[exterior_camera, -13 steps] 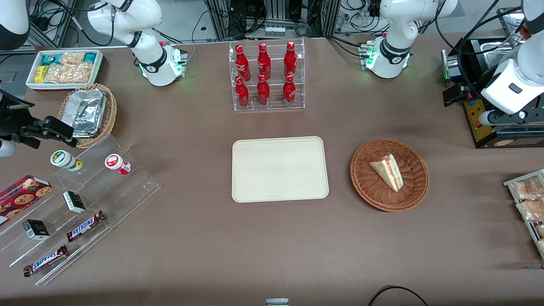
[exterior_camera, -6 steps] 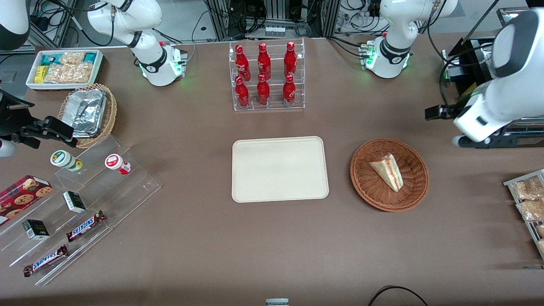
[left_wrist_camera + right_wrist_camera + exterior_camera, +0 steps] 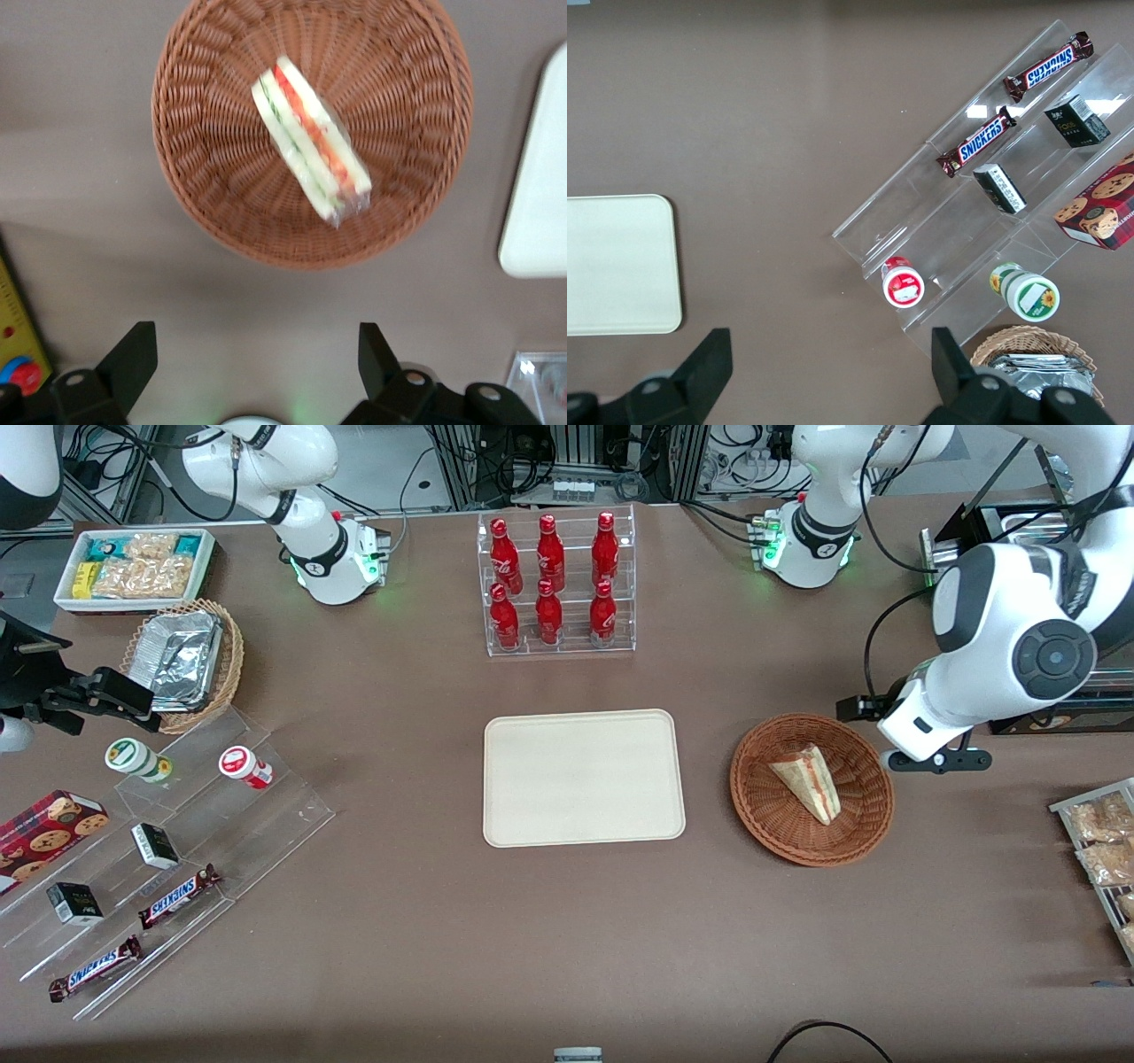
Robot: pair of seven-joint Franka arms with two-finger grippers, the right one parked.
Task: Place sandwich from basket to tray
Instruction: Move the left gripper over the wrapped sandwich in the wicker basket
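The sandwich, a pale wedge with red and green filling, lies in the round reddish-brown basket. The cream tray lies flat beside the basket, toward the parked arm's end, with nothing on it. My left gripper hangs above the table just outside the basket's rim, toward the working arm's end. Its fingers are open with nothing between them, only bare table below.
A clear rack of red bottles stands farther from the camera than the tray. Stepped acrylic shelves with snacks, a tan wicker basket of foil containers and a white bin sit toward the parked arm's end. Snack packets lie near the working arm's end.
The left arm has lowered the gripper toward the table beside the basket. The sandwich has not moved.
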